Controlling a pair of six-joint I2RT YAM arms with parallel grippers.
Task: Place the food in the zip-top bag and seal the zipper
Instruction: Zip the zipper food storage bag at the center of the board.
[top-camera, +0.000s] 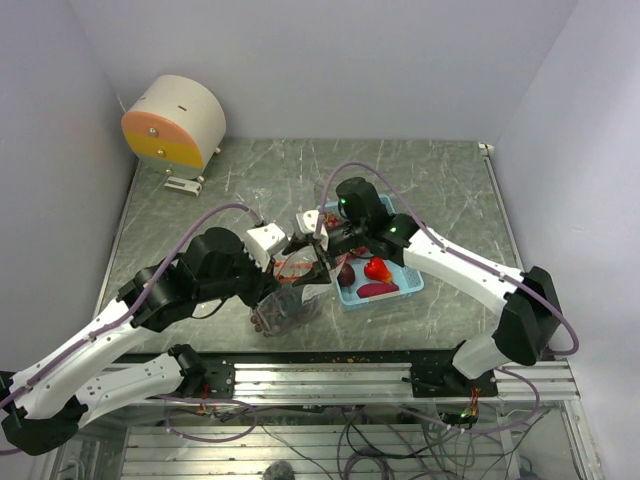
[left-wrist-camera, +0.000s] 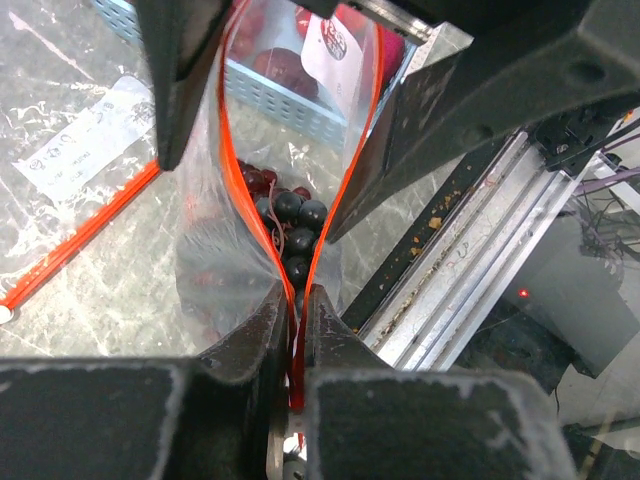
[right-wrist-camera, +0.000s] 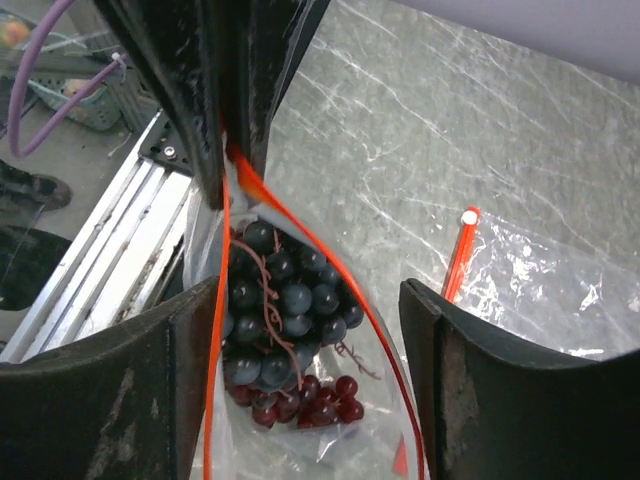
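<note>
Seen from above, the zip-top bag (top-camera: 285, 312) was held up close to the desk's (top-camera: 440, 180) near edge, about midway along it, with dark grape clusters (top-camera: 272, 318) inside. The left end effector (top-camera: 298, 250) and right end effector (top-camera: 322, 258) met over its mouth. Red fruits (top-camera: 377, 268) lay in the blue tray (top-camera: 400, 285) just beside the bag.

In the left wrist view, the left end effector (left-wrist-camera: 293, 325) was pressed together, pinching the orange-red zipper (left-wrist-camera: 345, 190) at one end of the gaping mouth. The grape clusters (left-wrist-camera: 295, 225) sat at the bottom.

In the right wrist view, the right end effector (right-wrist-camera: 310, 385) stood spread, one finger on either side of the mouth, gripping nothing. A second bag (right-wrist-camera: 520, 280) lay flat on the desk.
</note>
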